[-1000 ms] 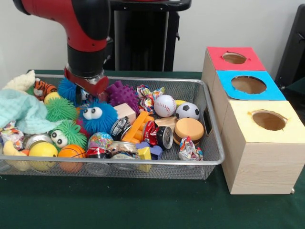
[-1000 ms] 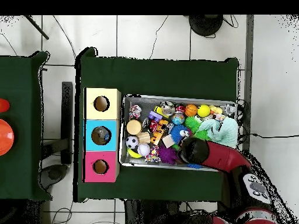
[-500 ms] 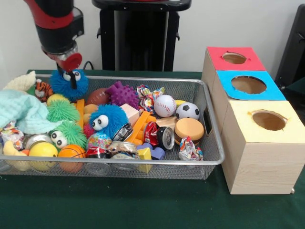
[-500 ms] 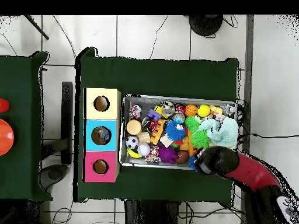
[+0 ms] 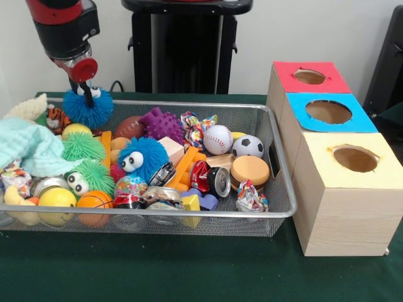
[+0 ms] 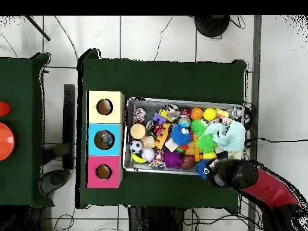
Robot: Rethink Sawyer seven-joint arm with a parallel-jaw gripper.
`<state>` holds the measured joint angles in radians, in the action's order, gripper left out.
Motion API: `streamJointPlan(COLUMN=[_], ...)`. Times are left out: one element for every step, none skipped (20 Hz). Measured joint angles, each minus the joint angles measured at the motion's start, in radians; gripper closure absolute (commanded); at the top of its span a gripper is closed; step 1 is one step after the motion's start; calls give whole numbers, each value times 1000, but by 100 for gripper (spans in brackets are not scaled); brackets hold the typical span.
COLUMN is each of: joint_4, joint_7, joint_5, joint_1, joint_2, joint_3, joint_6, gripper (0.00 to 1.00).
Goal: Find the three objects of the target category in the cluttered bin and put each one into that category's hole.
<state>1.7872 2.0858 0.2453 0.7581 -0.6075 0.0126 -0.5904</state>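
Blue fuzzy ball (image 5: 88, 107) rests in bin under open end effector (image 5: 84, 85).

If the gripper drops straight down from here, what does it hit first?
Likely the blue fuzzy ball below the open gripper; depth is unclear.

My pincer (image 5: 86, 88) is open over a blue fuzzy ball with googly eyes (image 5: 88, 106), which rests by the wire bin's (image 5: 277, 207) rim at about ten o'clock in the front view. A second blue fuzzy ball (image 5: 138, 156) lies in the bin's middle, eyes tipped toward eight o'clock. A green fuzzy ball with eyes (image 5: 89, 177) sits at seven o'clock. The three boxes stand at three o'clock, with the red hole (image 5: 309, 76), blue hole (image 5: 328, 111) and yellow hole (image 5: 355, 158) all facing up.
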Motion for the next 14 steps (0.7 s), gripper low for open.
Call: streamJointPlan(joint_4=[0,0,0,0,0,-1,-1,-1,-1,-1,-1,-1,-1,-2], joint_7=[0,0,0,0,0,0,0,0,0,0,0,0,0,0], joint_5=[3,10,13,17,24,27,31,32,33,33,33,33,33,34], joint_1=[1,2,2,3,3,4,6,7,7,7,8,8,8,7], joint_2=[2,5,6,9,13,15,20,22,24,25,27,28,31,35], joint_3=[0,0,0,0,1,3,6,8,10,12,15,18,21,24], joint_6=[0,2,4,7,15,20,32,39,45,51,60,70,79,89], gripper=[0,0,0,0,0,0,0,0,0,0,0,0,0,0])
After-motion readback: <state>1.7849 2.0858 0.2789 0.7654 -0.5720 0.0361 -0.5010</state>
